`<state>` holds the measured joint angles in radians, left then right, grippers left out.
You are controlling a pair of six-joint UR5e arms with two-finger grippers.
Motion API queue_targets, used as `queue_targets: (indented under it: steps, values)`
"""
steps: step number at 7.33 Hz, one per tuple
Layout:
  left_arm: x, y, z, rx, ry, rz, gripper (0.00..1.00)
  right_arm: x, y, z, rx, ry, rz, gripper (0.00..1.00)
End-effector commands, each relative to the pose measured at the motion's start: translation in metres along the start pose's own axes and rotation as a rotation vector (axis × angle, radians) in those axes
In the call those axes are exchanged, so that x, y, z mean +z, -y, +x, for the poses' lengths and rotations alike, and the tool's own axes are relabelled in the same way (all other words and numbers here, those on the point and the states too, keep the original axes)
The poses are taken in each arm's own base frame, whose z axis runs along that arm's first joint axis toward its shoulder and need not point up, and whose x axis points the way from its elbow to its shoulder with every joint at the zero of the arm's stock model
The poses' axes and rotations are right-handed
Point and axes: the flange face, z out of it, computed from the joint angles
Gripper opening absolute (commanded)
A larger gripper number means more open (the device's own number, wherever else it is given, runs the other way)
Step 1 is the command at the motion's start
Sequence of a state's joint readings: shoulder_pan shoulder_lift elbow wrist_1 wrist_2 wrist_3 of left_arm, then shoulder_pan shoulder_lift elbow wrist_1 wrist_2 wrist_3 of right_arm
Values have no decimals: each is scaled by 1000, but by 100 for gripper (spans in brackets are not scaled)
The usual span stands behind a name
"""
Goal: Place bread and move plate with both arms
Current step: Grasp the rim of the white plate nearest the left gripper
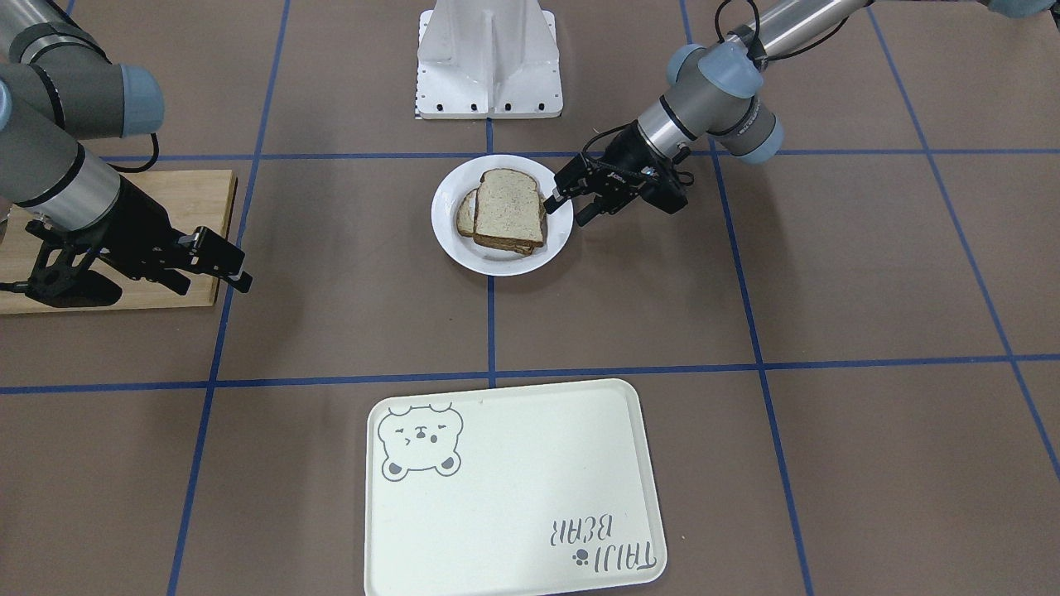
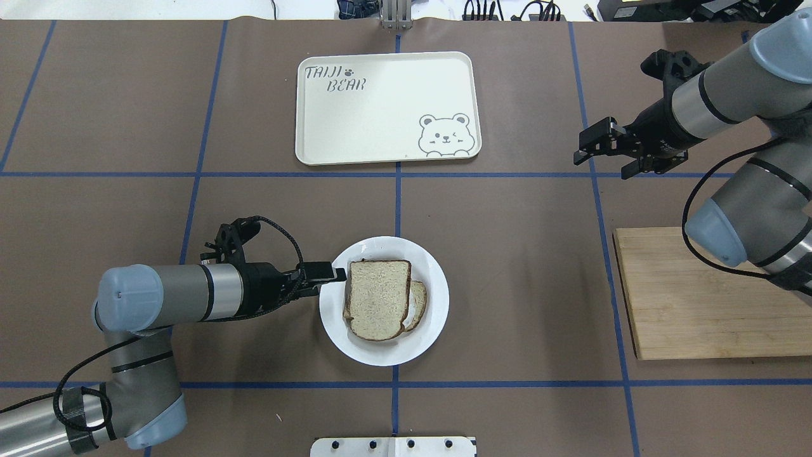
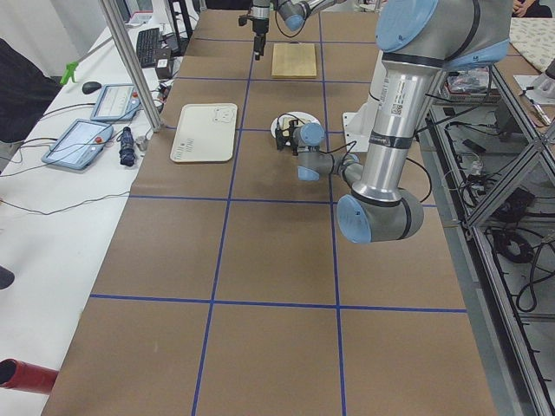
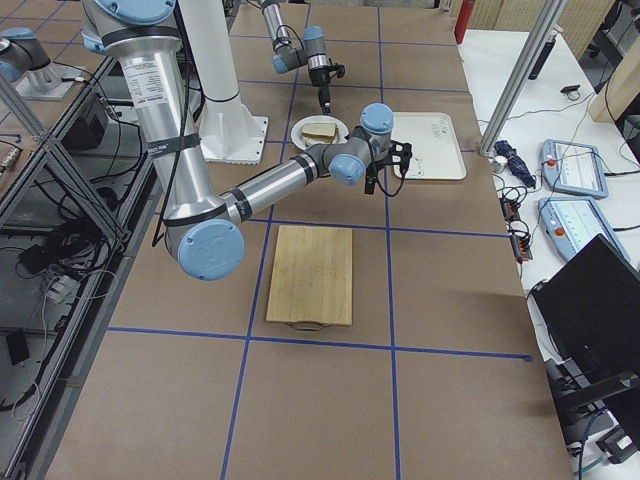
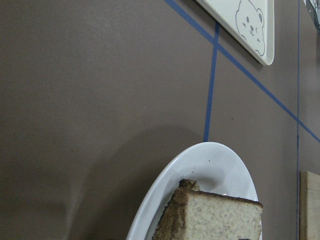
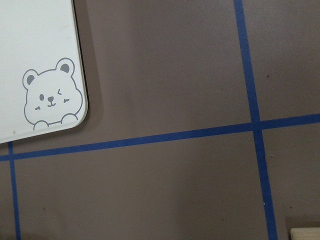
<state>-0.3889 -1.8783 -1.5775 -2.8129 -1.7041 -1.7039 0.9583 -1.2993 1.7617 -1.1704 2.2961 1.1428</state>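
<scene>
The bread (image 1: 511, 207) lies on the white plate (image 1: 497, 263), on top of a second slice whose edge sticks out. In the overhead view the bread (image 2: 377, 298) covers the middle of the plate (image 2: 380, 352). My left gripper (image 1: 567, 209) is open at the plate's rim on the robot's left side, with one jaw over the plate and the other just outside it. It reaches the same rim in the overhead view (image 2: 333, 274). The left wrist view shows the plate (image 5: 210, 160) and a corner of the bread (image 5: 215, 220). My right gripper (image 2: 599, 158) is open and empty, held above the table.
A cream bear-print tray (image 2: 380, 108) lies on the far side of the table. A wooden cutting board (image 2: 691, 298) lies on the robot's right, under the right arm. The white base block (image 1: 489, 66) stands behind the plate.
</scene>
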Motion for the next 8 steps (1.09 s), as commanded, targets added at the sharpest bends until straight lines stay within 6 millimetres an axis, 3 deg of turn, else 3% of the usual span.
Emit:
queue_targets:
  steps: [1,2,3,5,6,8]
  values:
    - [5,-5,-5,0,13,-9,84,5,-3,-2,-4,-5,-4,100]
    - [9,-12,-8,1,17,-20,80,5,-3,-2,-4,-5,-4,100]
    - [10,-13,-9,0,19,-23,68,5,-3,-3,-4,-5,-6,100]
    - [12,-15,-4,2,12,-26,32,5,-3,-2,-4,-5,-3,100]
    - [11,-15,-2,4,7,-26,27,5,-3,-3,-4,-5,-4,100]
    - [12,-15,-4,5,10,-26,26,3,-1,1,1,-7,0,100]
